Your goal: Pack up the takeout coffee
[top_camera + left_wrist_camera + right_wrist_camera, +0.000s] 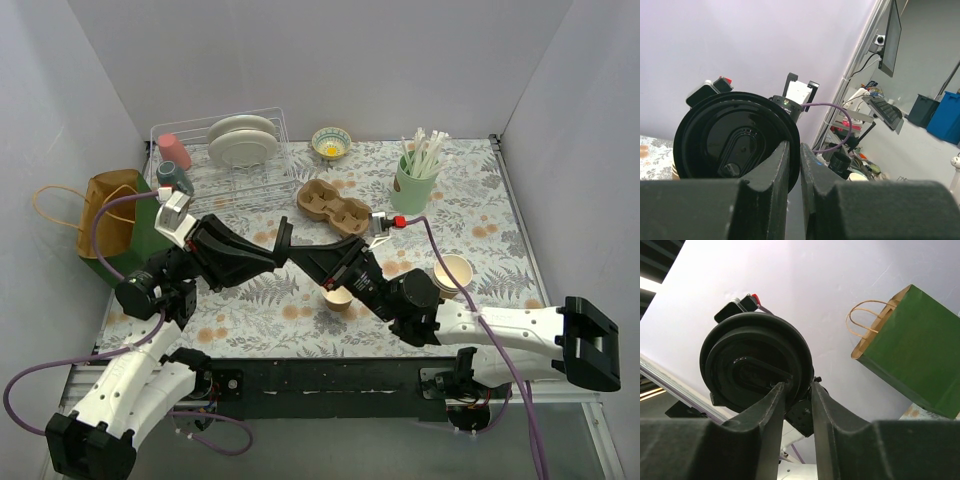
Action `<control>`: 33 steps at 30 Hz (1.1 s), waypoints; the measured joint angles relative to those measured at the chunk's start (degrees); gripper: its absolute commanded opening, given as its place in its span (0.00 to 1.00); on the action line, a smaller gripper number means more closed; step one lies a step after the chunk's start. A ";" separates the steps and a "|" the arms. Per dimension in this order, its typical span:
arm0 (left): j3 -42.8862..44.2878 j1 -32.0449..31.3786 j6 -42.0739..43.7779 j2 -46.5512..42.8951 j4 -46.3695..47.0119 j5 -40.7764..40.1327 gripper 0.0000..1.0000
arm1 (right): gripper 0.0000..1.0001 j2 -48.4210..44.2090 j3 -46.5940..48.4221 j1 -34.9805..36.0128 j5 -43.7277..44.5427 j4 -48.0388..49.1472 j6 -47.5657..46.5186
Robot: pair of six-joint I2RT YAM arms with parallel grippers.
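A round black plastic lid (283,232) hangs in the air over the middle of the table, held on edge between my two grippers. My left gripper (281,243) is shut on its rim; the left wrist view shows the lid (730,140) filling the left side, with its rim between my gripper's (794,152) fingers. My right gripper (301,258) is closing on the rim from the other side; the right wrist view shows the lid (750,360) at my gripper (799,389). A small brown paper cup (338,298) stands lidless on the table under the right arm.
A moulded cardboard cup carrier (332,205) lies behind the grippers. A second lidless tan cup (452,272) stands at the right. A green paper bag (148,232) stands at the left, also in the right wrist view (910,345). A dish rack (230,165), bowl (331,143) and straw cup (415,182) stand at the back.
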 measured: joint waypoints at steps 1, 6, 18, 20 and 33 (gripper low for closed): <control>-0.02 0.00 0.00 0.00 0.07 0.00 0.03 | 0.31 0.22 0.00 0.00 -0.11 0.28 0.13; -1.44 -0.04 -0.04 -0.15 1.31 -0.20 0.03 | 0.12 1.22 0.07 -0.04 -0.57 1.97 0.48; -2.45 -0.31 7.52 -3.56 -12.48 -2.45 0.98 | 0.01 -5.88 -1.09 -0.50 0.90 -5.05 -4.76; -2.43 -0.31 11.30 -4.96 -19.47 -4.09 0.98 | 0.01 -10.45 -0.20 -0.50 3.28 -13.88 -7.30; 4.92 -0.31 41.22 -3.76 -60.43 -20.48 0.98 | 0.01 -16.59 21.84 -1.46 24.11 -81.35 -20.20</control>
